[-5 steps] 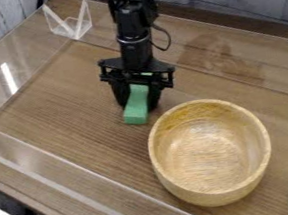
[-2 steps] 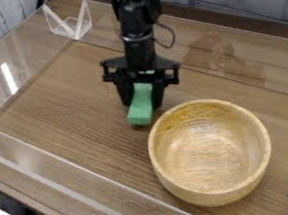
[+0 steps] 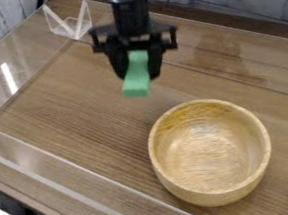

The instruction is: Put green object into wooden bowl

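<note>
While the gripper (image 3: 135,62) is clamped on the green object (image 3: 136,75), the block hangs clear above the table (image 3: 67,110), apparently upright, up and left of the empty wooden bowl (image 3: 211,151), giving rim clearance.

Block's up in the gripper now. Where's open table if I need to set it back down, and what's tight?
Bare wood lies left of the wooden bowl, below the gripper holding the green object, out to the clear wall. More bare wood behind the bowl toward the right. The bowl itself is empty. Tight: the strip between bowl and the right and front walls.
</note>
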Robot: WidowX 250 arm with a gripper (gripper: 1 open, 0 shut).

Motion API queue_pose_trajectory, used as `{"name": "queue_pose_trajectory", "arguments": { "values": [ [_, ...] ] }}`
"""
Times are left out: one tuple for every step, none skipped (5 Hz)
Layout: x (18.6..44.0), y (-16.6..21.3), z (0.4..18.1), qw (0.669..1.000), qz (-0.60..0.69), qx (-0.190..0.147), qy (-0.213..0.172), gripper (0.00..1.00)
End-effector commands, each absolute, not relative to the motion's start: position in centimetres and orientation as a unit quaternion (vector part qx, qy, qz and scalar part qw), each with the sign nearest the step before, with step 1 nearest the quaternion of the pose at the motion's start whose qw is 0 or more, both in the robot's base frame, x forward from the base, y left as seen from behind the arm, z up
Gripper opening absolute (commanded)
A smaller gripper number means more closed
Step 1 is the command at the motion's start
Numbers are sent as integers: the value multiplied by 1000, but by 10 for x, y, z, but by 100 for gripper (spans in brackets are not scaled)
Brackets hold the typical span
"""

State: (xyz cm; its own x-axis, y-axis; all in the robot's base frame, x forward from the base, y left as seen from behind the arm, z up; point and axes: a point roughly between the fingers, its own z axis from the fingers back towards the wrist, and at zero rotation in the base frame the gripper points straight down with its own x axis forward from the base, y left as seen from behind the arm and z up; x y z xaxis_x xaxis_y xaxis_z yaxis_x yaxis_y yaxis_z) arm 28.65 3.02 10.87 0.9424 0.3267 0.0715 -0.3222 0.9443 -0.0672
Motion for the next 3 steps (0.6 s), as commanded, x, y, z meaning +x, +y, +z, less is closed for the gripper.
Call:
{"name": "queue_pose_trajectory", "arguments": {
  "values": [
    [275, 2, 118, 988, 137, -35, -60, 0],
    [262, -30, 105, 992, 110, -38, -55, 0],
    [252, -55, 88, 994, 92, -37, -54, 0]
  ]
}}
